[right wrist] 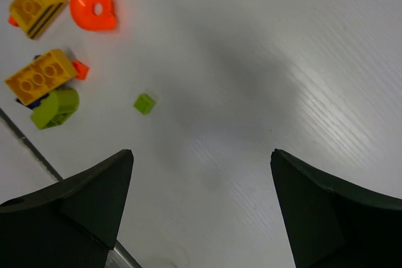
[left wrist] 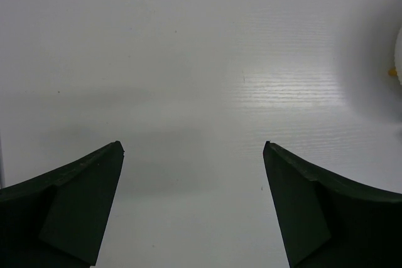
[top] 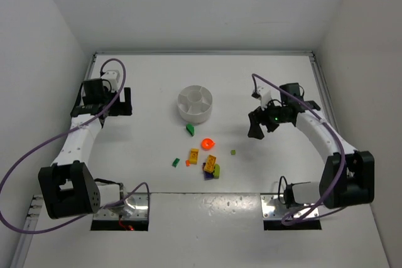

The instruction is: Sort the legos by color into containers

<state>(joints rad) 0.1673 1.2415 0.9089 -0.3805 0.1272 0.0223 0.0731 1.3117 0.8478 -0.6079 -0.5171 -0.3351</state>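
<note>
Overhead view of a white table with two robot arms. At the left, the left claw (top: 118,101) hovers over bare table, well apart from the pieces, its fingers spread wide with nothing between them. Near the middle sits the round white dish (top: 195,116), split into a centre well and wedge sections. In front of it the bricks lie loose on the table: a dark green piece (top: 190,130) nearest the dish, a red-orange ring (top: 207,145), a small green bit (top: 176,162), a yellow brick (top: 194,155), a longer yellow brick (top: 210,161), a lime piece (top: 217,170) beside a dark purple one (top: 206,172), and a tiny lime cube (top: 233,152) alone to the right. At the right, the right claw (top: 255,125) hangs near that cube, fingers apart and empty. The bricks look light, hard and slick, likely to skid if nudged; each is best pinched squarely across flat opposite sides, and the lone cube seems easiest to reach
</note>
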